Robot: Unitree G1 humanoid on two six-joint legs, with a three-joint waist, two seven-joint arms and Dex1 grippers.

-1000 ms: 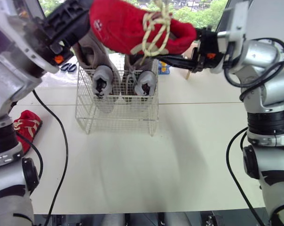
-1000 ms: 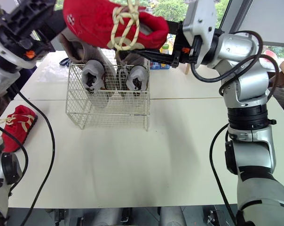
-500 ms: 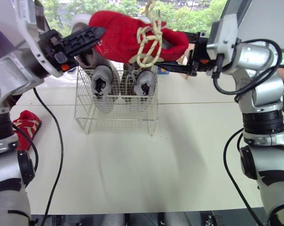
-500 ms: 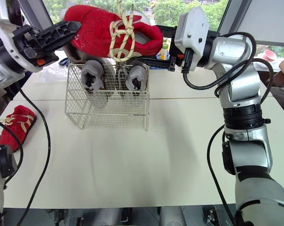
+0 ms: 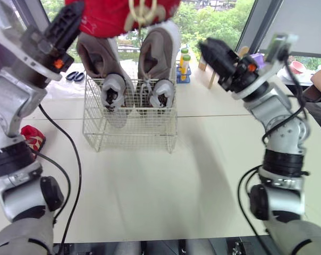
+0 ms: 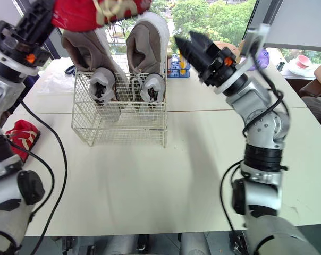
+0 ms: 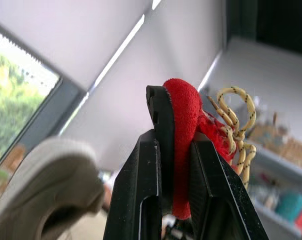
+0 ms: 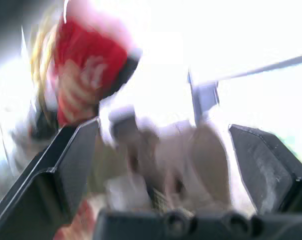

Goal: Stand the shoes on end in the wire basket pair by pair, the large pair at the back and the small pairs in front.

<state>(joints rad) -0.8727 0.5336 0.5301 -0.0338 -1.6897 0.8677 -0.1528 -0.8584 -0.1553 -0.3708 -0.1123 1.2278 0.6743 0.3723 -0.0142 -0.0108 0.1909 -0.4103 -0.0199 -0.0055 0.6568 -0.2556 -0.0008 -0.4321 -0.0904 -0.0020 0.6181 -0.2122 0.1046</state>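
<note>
Left gripper (image 7: 180, 165) is clamped on the edge of the red suede shoe with yellow laces (image 5: 112, 13), high above the white wire basket (image 5: 131, 135). Right gripper (image 8: 163, 130) is spread wide, empty. With such a thin one-sided pinch, a swing could drop it onto the tall taupe pair (image 5: 155, 48).

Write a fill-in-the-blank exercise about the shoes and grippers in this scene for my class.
The left gripper is shut on a ___ shoe.
The right gripper, holding nothing, is ___.
The wire basket holds ___ grey shoes on end.
Another red shoe lies on the table at the robot's ___ side.
Missing words: red; open; two; left.
</note>
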